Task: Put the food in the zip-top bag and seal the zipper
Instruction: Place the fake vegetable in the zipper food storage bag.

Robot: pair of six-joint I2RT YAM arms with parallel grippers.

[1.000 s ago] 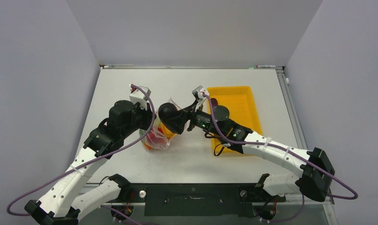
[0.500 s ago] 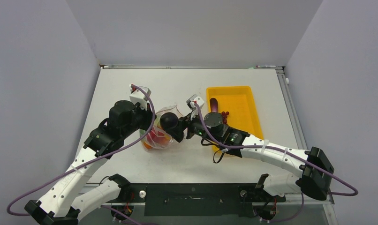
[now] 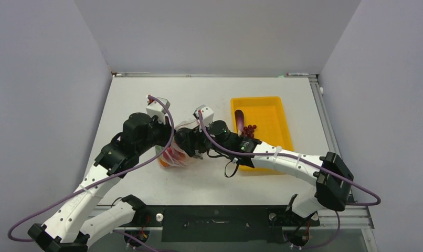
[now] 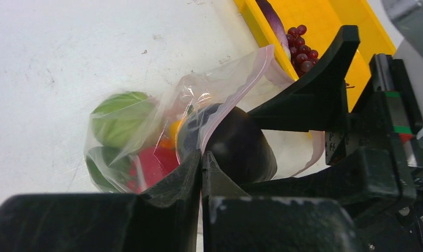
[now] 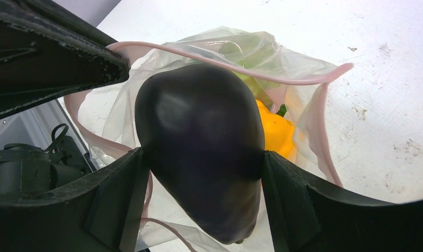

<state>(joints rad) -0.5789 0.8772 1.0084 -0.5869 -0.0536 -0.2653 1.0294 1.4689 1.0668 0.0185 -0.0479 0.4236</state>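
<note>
The clear zip-top bag [image 3: 173,156] lies mid-table with green [image 4: 120,118], red [image 4: 149,165] and orange pieces and a yellow pepper [image 5: 275,131] inside. My left gripper [image 4: 201,156] is shut on the bag's pink zipper strip [image 4: 235,94] and holds the mouth up and open. My right gripper [image 5: 200,176] is shut on a dark purple eggplant [image 5: 199,142] and holds it in the bag's mouth. The eggplant also shows in the left wrist view [image 4: 235,144]. A dark red grape bunch [image 3: 250,129] and a second purple eggplant [image 3: 240,116] lie in the tray.
The rigid yellow tray [image 3: 270,107] stands to the right of the bag, under the right forearm. Both arms meet over the table's middle. Grey walls close the left, back and right sides.
My right gripper has moved down with the dark eggplant, bringing it into the bag's mouth. The left gripper has held the bag in place.
</note>
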